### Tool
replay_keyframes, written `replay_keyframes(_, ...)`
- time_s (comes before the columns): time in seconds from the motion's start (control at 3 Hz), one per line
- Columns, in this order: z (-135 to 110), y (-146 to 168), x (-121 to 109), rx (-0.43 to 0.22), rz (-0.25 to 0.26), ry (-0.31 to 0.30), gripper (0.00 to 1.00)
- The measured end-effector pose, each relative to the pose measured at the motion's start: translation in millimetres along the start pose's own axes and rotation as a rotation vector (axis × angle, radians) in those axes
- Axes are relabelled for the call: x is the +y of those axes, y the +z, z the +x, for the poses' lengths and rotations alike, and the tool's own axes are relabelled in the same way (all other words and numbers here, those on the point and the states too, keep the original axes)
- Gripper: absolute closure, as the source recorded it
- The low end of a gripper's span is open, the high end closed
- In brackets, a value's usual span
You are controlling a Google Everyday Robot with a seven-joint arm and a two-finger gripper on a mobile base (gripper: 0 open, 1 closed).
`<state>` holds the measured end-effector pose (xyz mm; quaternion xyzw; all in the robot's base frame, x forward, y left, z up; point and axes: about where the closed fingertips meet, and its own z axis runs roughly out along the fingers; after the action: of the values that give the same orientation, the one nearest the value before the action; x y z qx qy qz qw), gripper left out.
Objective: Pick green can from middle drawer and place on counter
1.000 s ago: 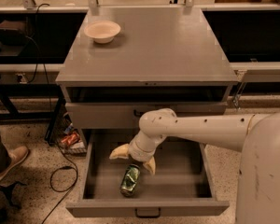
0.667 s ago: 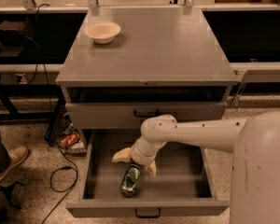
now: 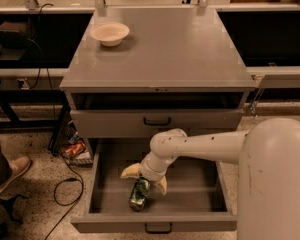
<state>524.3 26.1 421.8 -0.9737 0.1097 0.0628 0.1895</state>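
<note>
Grasp pending on green can (image 3: 139, 194) inside middle drawer (image 3: 196, 190)
Left of the drawer, pale speckled floor (image 3: 37, 176); within it the can lies on its side, my gripper (image 3: 146, 179) low over it, jaws spread wide astride its upper end; lifting and setting it on the smooth grey counter (image 3: 190, 49) above the drawer remain.

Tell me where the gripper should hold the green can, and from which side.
Grip the green can across the middle of its round body, from above. It lies on its side on the middle drawer floor, long axis roughly front to back, so the fingers would close on its left and right flanks. The open gripper is over the can's far end.
</note>
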Motion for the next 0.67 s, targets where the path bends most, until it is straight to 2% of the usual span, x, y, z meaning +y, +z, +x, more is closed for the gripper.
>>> replay_keyframes(0.67, -12, 30, 3, -0.042, -0.042, -0.027, 0.00)
